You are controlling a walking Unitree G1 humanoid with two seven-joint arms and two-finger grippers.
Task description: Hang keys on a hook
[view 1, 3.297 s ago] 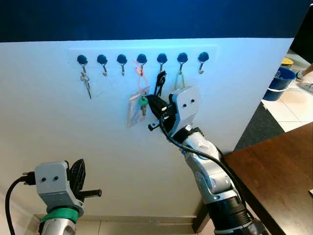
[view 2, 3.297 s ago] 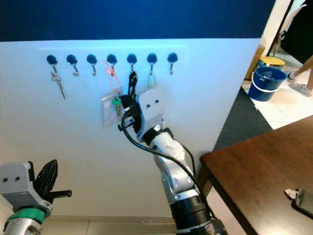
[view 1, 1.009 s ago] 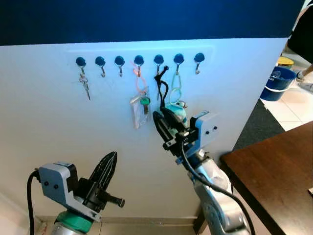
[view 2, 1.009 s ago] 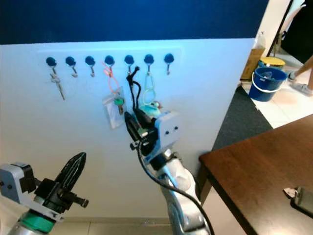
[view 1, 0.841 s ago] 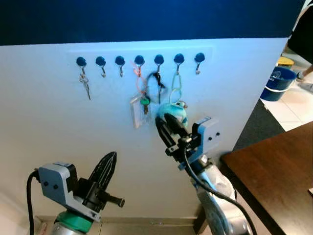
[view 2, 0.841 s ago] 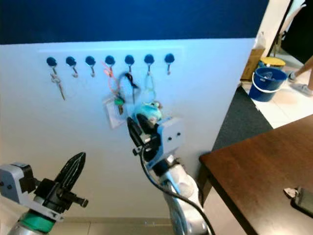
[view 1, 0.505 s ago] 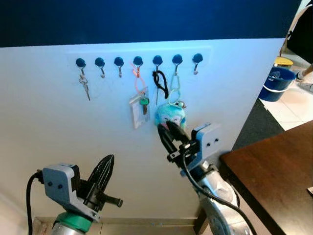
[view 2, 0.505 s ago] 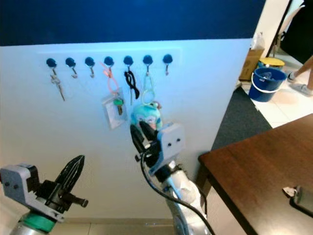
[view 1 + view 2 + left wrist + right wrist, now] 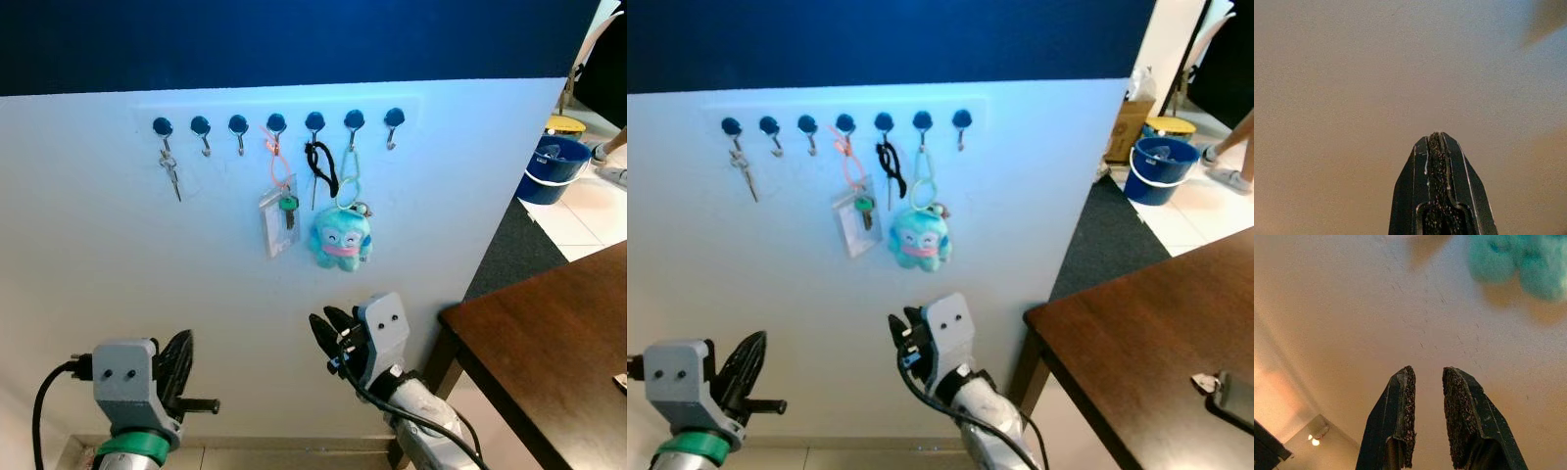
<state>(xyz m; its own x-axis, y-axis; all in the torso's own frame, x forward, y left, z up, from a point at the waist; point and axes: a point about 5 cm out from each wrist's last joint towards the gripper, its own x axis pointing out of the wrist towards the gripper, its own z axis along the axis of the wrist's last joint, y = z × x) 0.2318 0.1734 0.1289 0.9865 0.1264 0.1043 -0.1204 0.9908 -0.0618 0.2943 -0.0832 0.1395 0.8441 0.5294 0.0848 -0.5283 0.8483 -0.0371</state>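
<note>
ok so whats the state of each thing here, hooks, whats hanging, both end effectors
plush keychain: hanging from the sixth hook by a green loop, free of both end effectors
black cord: hanging on the fifth hook
card holder: hanging on the fourth hook by an orange loop
small keys: hanging on the first hook
end hook: bare
right end effector: open, below the plush
left end effector: shut, low

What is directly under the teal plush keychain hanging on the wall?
Under the teal plush keychain is bare white wall, then the right gripper, open and empty. The floor below is visible left of the arm.
</note>
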